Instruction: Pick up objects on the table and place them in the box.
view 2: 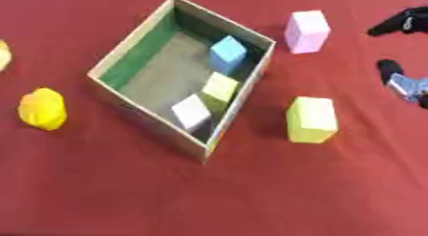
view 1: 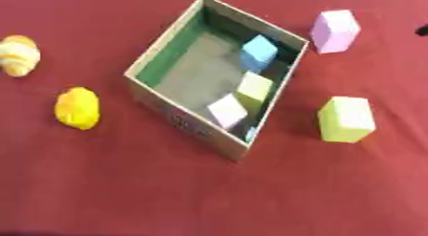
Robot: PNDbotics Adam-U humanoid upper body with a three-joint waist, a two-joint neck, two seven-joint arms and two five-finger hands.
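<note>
Cardboard box (view 1: 164,40), open-topped and turned diamond-wise on a red cloth-covered table (view 1: 100,192), sits near the middle of the scene. Its inside walls are green and its floor is bare cardboard. Three blocks lie inside, bunched along the right-hand wall: a light blue block (view 1: 258,52) farthest back, a pale yellow-green block (view 1: 253,89) in the middle, and a lilac block (view 1: 227,111) nearest the front corner. The left half of the box floor has nothing on it, so there is likely room for more.

Outside, to the right, a pink block (view 1: 334,31) stands near the far corner of the box, and a larger yellow-green block (view 1: 345,119) stands near its right side. To the left, well apart from the box, lie a rounded yellow object (view 1: 77,107) and a pale orange-and-white rounded object (view 1: 18,55).

At the right edge, mostly in the right eye view, dark parts of the robot's right hand (view 2: 403,21) show above the table, holding nothing visible; how far its fingers are spread cannot be told. No left hand appears
</note>
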